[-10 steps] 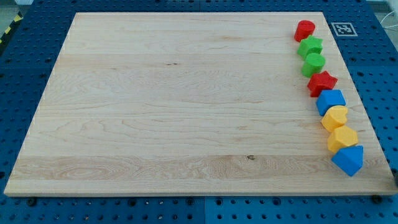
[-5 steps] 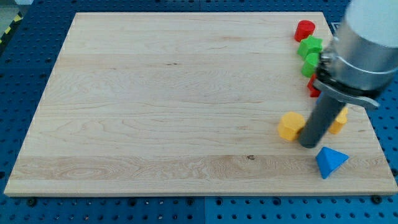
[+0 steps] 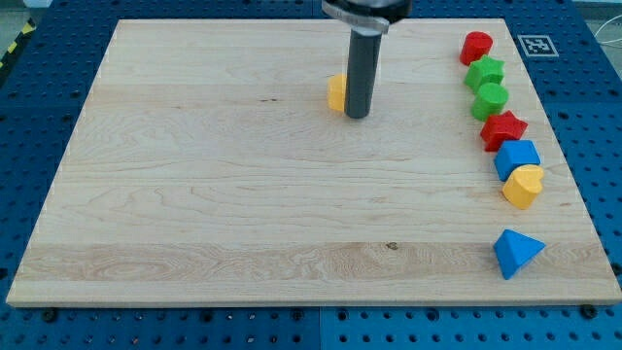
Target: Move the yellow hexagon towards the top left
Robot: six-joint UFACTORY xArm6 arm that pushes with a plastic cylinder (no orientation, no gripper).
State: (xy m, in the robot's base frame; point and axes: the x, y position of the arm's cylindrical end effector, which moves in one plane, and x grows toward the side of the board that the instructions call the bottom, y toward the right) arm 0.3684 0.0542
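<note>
My tip [image 3: 357, 116] rests on the surface [image 3: 214, 194] in its upper middle, and the yellow hexagon [image 3: 336, 93] sits immediately on its view-left side, apparently touching the rod; most of the block is hidden behind the rod, so only a narrow yellow slab of it shows. The end effector is a plain rod with nothing to open or close, so its only state is this side contact with the block. The relation that matters for the next move: the hexagon lies to the view's left of my tip and slightly towards the view's top, which is roughly the direction the task wants, so a push up and left should carry it on. The tip looks a little low relative to the block's middle, which I judge favours an upward component. A hexagon has no real long axis, and its facing cannot be read with so little showing. Well apart, along the view's right edge, stand a red block [image 3: 476, 46], two green blocks [image 3: 484, 72] [image 3: 491, 99], a red star [image 3: 503, 128], a blue block [image 3: 516, 157], a yellow heart-like block [image 3: 524, 185] and a blue wedge-shaped block [image 3: 515, 252].
</note>
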